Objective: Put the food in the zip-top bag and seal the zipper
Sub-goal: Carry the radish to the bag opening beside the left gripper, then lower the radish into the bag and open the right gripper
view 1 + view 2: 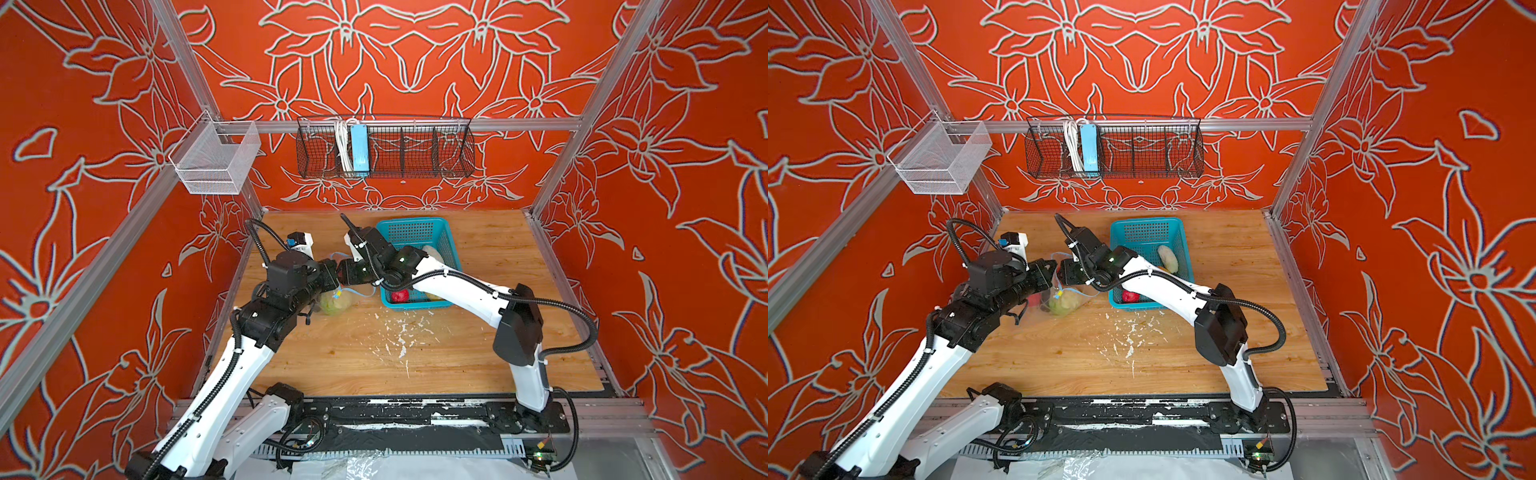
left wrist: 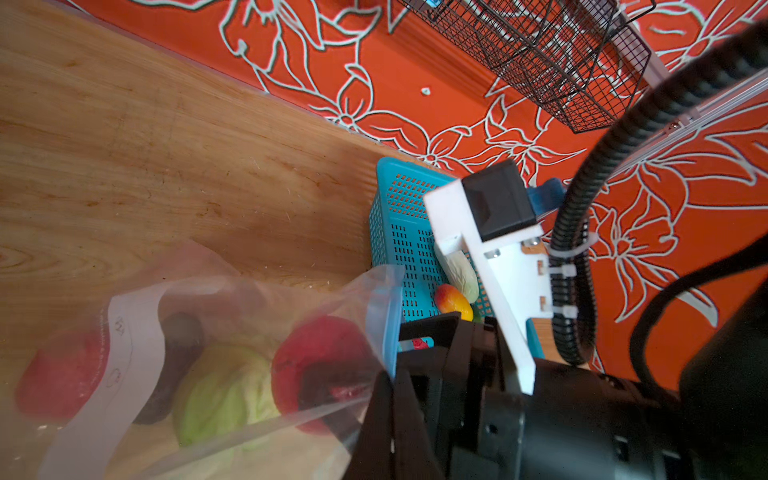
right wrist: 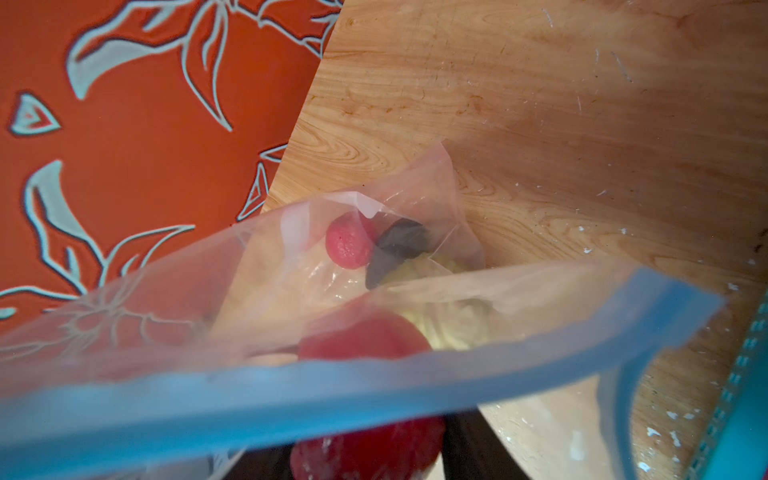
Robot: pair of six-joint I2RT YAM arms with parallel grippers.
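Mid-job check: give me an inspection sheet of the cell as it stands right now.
Surface: wooden table, white flecks near the middle.
Job's things: zip-top bag open, zipper unsealed, cabbage and avocado inside; cucumber, mango and strawberry in the teal basket.
Clutter: nothing seen.
Grippers: left gripper shut, apparently pinching the bag's mouth; right gripper shut on a red piece at the mouth.
Cables: black conduits along both arms.
Surroundings: power strip in wire rack; mesh bin on the wall rail.
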